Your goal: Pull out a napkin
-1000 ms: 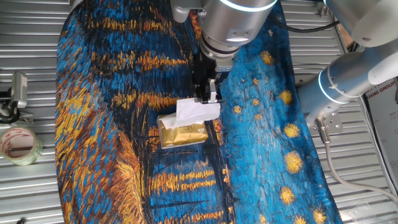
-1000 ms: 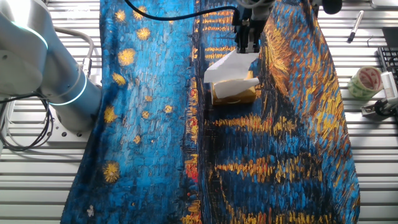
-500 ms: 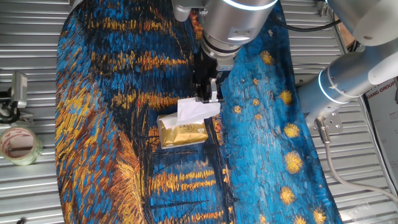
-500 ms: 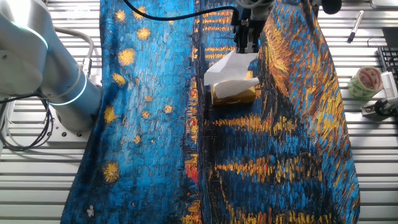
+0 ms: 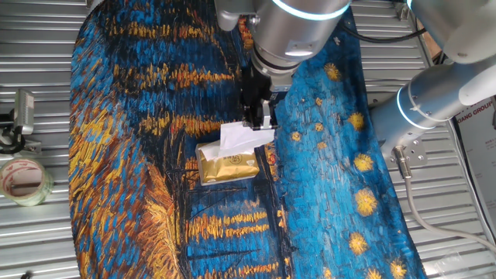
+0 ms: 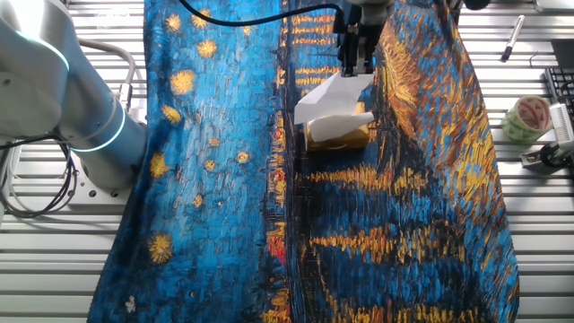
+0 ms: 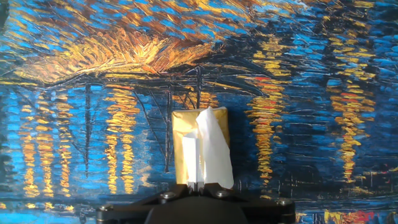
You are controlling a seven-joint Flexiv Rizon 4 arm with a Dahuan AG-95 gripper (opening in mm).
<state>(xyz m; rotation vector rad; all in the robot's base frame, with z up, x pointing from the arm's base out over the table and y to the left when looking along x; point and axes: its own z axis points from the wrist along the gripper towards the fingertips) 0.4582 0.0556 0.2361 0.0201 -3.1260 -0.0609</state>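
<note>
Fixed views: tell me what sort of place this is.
Probably a robotics lab bench. A ribbed metal table carries a painted cloth, a tape roll sits at its edge, and the gripper holds the napkin above the gold pack.

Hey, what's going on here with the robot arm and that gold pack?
The gripper is pinching the top of a white napkin that sticks up out of a gold tissue pack. The pack lies on a painted blue and orange cloth. The napkin is stretched upward, its lower end in the pack.
</note>
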